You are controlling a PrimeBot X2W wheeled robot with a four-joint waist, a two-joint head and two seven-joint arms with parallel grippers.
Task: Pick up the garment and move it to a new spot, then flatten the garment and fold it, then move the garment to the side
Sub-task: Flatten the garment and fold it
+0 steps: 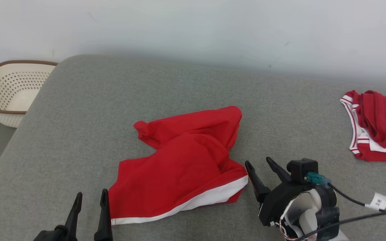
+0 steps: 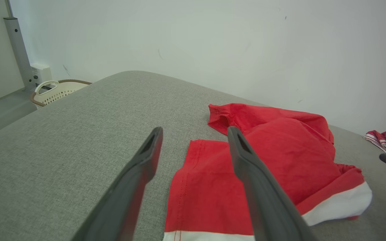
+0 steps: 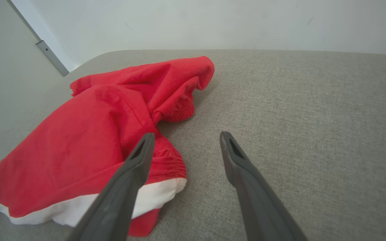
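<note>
The left gripper and right gripper stand spread and empty, flanking the crumpled red garment on the grey cushion, seemingly not touching it. Beyond, another red cloth lies far right and a basket sits far left.

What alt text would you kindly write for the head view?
A crumpled red, white-trimmed garment lies on a grey surface between the open left gripper and open right gripper. A second garment lies far right; a basket stands past the left edge.
</note>
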